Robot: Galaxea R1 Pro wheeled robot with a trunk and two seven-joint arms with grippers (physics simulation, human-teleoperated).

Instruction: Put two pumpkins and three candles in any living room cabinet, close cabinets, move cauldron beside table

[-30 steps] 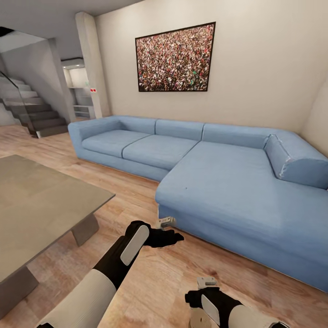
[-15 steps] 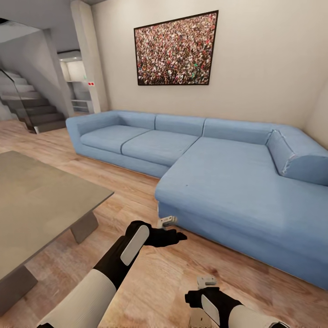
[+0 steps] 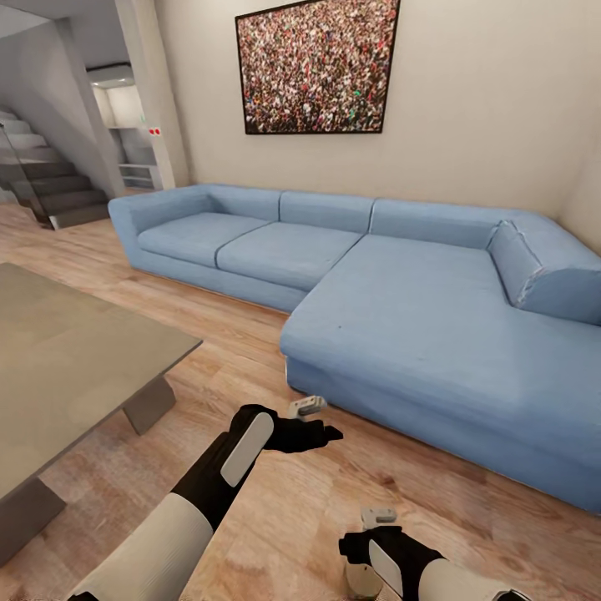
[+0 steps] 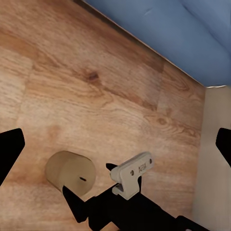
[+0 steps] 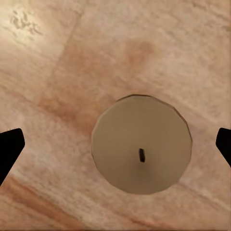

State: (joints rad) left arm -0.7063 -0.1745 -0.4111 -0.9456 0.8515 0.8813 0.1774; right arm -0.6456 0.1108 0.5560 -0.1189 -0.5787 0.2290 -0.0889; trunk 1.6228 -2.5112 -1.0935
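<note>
A candle [image 5: 141,150] stands upright on the wood floor, a stubby cylinder with a pale flat top and a dark wick. My right gripper [image 5: 115,144] hangs straight above it, open, with one dark fingertip far out on each side and neither touching it. In the head view the right gripper [image 3: 365,561] points down at the candle [image 3: 360,583] near the bottom edge. The left gripper [image 3: 324,434] is open and empty, held over the floor near the sofa's corner. The left wrist view also takes in the candle [image 4: 71,172]. The grey-topped table [image 3: 75,351] stands at the left.
A large blue L-shaped sofa [image 3: 417,309] runs along the back wall and juts toward me on the right. A framed picture [image 3: 315,68] hangs above it. Stairs [image 3: 50,188] rise at the far left. Bare wood floor [image 3: 250,351] lies between table and sofa.
The whole picture has shifted: the camera has moved, and the sofa and table now sit a little higher and closer. Both arms keep their pose.
</note>
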